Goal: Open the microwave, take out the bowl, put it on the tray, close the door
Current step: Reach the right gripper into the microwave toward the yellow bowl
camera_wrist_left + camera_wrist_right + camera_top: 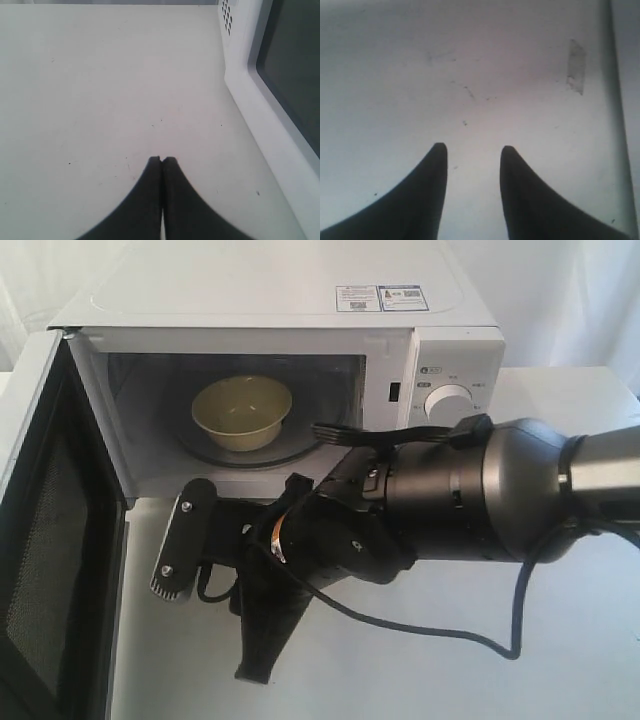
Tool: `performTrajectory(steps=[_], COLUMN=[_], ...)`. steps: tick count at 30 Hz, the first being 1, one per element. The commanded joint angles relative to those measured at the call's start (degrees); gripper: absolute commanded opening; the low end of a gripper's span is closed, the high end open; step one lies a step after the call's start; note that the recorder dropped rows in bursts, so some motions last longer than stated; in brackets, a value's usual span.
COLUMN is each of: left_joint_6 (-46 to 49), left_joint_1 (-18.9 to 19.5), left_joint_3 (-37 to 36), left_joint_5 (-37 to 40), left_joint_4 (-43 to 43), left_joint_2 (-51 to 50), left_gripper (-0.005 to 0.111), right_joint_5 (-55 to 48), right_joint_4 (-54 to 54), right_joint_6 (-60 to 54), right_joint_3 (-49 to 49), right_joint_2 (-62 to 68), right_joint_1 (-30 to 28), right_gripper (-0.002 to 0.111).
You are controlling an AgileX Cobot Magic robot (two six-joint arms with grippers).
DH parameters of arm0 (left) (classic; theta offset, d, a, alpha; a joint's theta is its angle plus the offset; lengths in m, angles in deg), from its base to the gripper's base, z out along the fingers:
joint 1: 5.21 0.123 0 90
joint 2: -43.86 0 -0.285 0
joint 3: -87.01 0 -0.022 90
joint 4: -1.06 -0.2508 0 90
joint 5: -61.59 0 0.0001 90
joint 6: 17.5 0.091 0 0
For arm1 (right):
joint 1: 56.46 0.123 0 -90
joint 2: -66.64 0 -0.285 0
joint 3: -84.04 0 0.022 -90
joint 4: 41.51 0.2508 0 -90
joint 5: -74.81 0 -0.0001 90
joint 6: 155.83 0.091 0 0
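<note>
The white microwave [250,290] stands at the back of the table with its door [40,540] swung wide open to the left, dark mesh facing inward. Inside, on the turntable, sits the cream-yellow bowl [242,412], untouched. My right gripper [210,630] hangs open in front of the cavity, below the bowl's level and pointing down at the table. In the right wrist view the right gripper [472,147] holds nothing. Beside the door's outer face [250,100], my left gripper [161,159] is shut and empty; it is hidden in the exterior view. No tray is in view.
The right arm's thick body [500,490] crosses in front of the lower part of the control panel, just below its knob [447,400], trailing a black cable [430,625] over the white table [560,640]. A piece of clear tape [576,66] lies on the table under the right gripper.
</note>
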State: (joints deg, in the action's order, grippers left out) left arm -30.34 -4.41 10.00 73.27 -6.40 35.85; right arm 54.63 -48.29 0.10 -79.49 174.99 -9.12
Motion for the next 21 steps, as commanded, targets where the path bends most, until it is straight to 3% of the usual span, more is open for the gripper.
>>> performTrajectory(steps=[1, 5, 15, 21], left_joint_6=[-0.23, -0.23, -0.23, -0.23], left_joint_1=[0.18, 0.18, 0.18, 0.18], left_joint_3=[-0.21, -0.21, -0.21, -0.21], left_joint_5=[-0.12, -0.12, -0.12, -0.12], left_joint_4=[0.18, 0.18, 0.18, 0.18], left_joint_2=[0.22, 0.22, 0.22, 0.22], left_gripper=[0.000, 0.000, 0.000, 0.000], right_joint_5=[3.03, 3.16, 1.67, 8.56], right_joint_4=[-11.93, -17.90, -20.91, -32.58], right_joint_6=[13.96, 15.62, 18.11, 17.87], right_joint_3=[0.18, -0.19, -6.65, -7.50], right_joint_2=[0.16, 0.16, 2.24, 5.98], right_joint_1=[-0.02, -0.77, -4.40, -4.56], right_gripper=[0.034, 0.034, 0.034, 0.034])
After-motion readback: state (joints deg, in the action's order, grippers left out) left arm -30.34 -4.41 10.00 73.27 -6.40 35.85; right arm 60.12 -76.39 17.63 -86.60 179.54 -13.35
